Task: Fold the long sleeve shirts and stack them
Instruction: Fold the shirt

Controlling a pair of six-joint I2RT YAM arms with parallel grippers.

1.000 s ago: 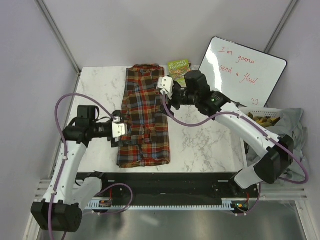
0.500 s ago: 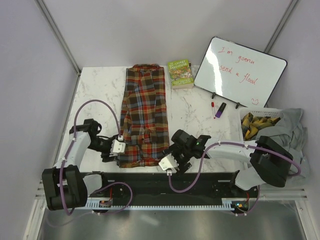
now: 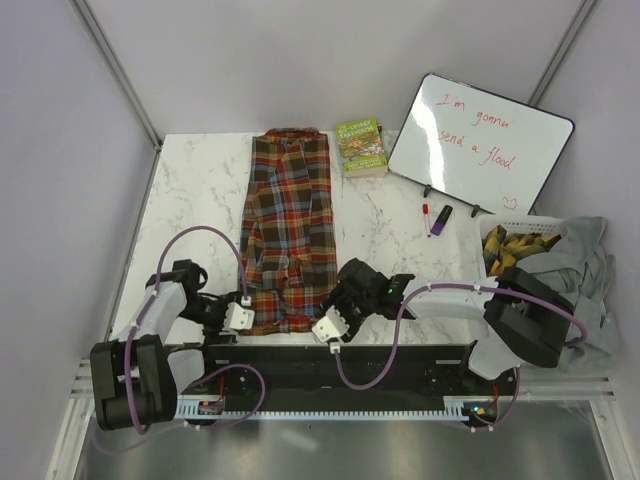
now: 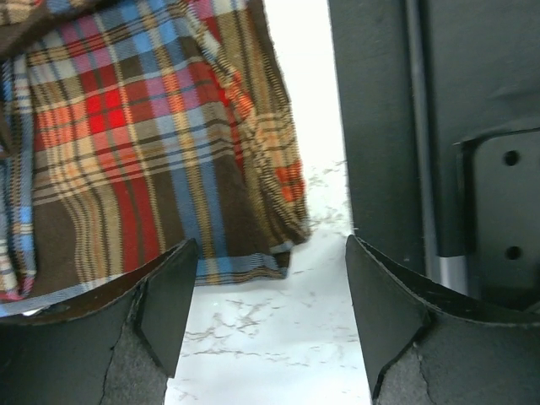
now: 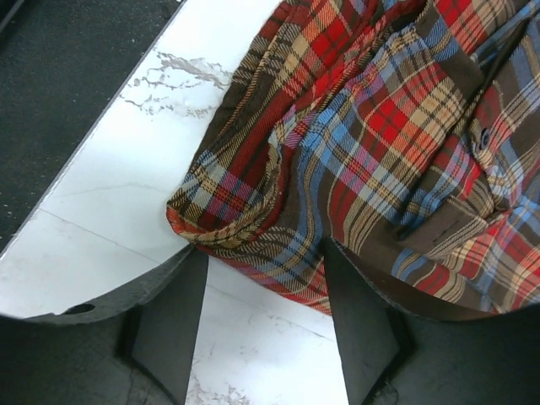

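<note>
One long sleeve shirt (image 3: 290, 220), plaid in red, brown and blue, lies folded into a narrow strip down the table's middle, collar at the far end. My left gripper (image 3: 240, 318) sits low at the near left hem corner. In its wrist view the jaws (image 4: 270, 253) stand open over bare marble, the shirt's hem (image 4: 126, 143) just ahead of the tips. At the near right hem corner is my right gripper (image 3: 325, 330). It is open too (image 5: 263, 253), with the rolled hem corner (image 5: 396, 126) lying at its fingertips.
A book (image 3: 360, 147) and a leaning whiteboard (image 3: 480, 140) stand at the back right, with a marker (image 3: 428, 215) in front of them. A white basket (image 3: 515, 245) and a heap of grey cloth (image 3: 585, 265) sit at the right edge. A black rail (image 3: 340, 360) runs along the near edge.
The right gripper came from the collar end down to the near right hem corner. The left gripper slid from the shirt's left side to the near left corner. Both jaws narrowed somewhat.
</note>
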